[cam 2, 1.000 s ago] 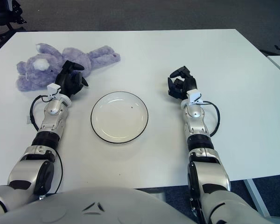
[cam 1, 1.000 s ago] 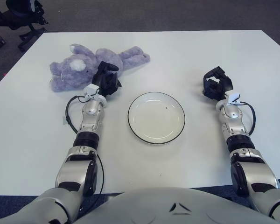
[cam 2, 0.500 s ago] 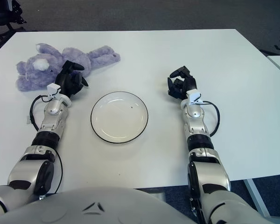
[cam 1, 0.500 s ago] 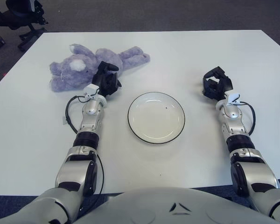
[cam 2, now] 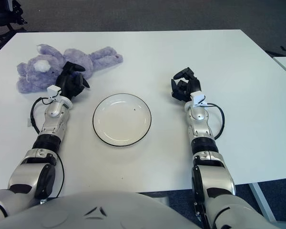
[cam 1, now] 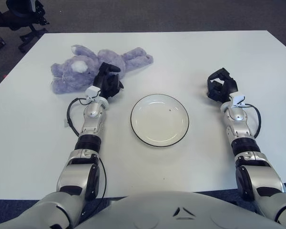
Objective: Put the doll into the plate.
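Beside the doll (cam 1: 93, 68), the left hand (cam 1: 108, 82) hovers, fingers curled.

The left hand (cam 1: 108, 81) covers part of the doll (cam 1: 81, 70), so its middle is hidden and it cannot be told whether the fingers touch the plush. A chair (cam 1: 20, 13) at the top left is cut off by the picture's edge. The dark speck on the plate (cam 1: 159, 119) is too small to identify.
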